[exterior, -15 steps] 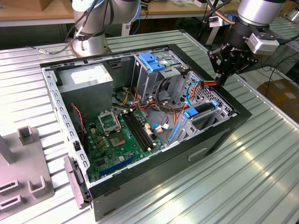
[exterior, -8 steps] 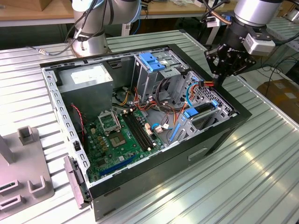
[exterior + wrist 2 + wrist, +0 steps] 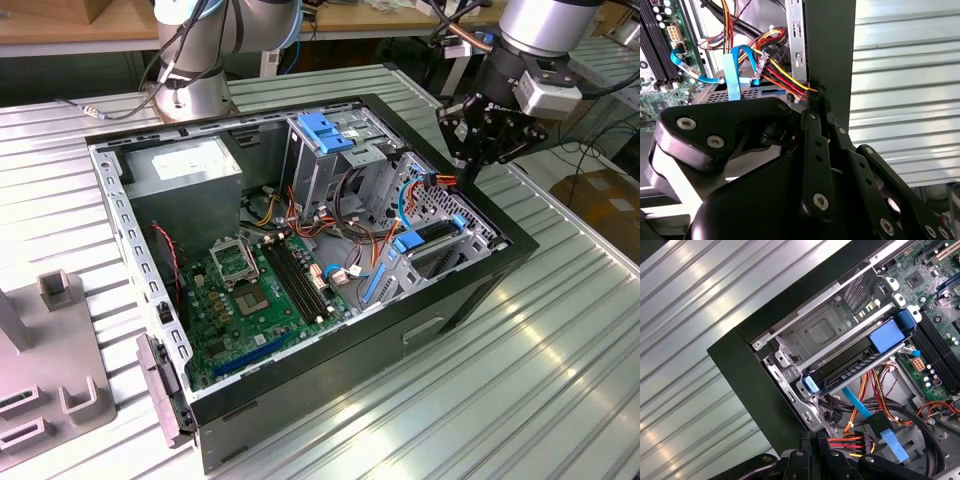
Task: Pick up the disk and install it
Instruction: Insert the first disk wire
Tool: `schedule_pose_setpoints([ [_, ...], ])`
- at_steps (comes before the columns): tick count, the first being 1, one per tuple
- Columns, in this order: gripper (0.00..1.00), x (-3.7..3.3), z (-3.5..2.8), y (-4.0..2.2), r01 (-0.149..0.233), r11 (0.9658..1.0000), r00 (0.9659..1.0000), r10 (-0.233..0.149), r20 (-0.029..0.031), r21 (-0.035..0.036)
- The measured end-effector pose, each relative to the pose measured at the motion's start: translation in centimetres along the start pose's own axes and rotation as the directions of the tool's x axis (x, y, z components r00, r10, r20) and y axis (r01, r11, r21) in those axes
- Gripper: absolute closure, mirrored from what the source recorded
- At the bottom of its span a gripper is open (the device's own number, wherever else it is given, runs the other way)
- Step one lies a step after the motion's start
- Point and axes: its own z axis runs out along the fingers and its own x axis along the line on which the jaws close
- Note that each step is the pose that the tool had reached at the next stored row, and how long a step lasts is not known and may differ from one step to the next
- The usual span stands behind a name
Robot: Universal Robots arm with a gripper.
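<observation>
Showing only an edge, the disk (image 3: pixel 855 365) (blue-railed) sits mostly hidden.

The disk (image 3: pixel 432 240) apparently sits inside the case (image 3: pixel 350 392), at its corner below the gripper (image 3: pixel 466 180).

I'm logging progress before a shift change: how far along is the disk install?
Looks done: the dark grey rectangular disk with blue plastic side rails lies in the metal drive bay of the open black computer case. In hand: the red and yellow wires; the black gripper is shut on them at the case wall. Left: unclear whether it is fully seated.
</observation>
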Motion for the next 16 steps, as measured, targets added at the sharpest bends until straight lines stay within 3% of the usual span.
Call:
schedule_pose_setpoints([
  [3,0.83,-0.14,-0.01,0.09,-0.035,0.9994,0.9994,0.035,-0.0006,-0.0032],
  [8,0.83,-0.61,-0.05,0.45,-0.047,0.9989,0.9989,0.047,-0.0008,-0.0041],
  [15,0.83,-0.68,-0.06,0.50,-0.146,0.9893,0.9893,0.146,-0.0031,-0.0129],
  [16,0.83,-0.68,-0.06,0.50,-0.163,0.9865,0.9866,0.163,-0.0037,-0.0145],
])
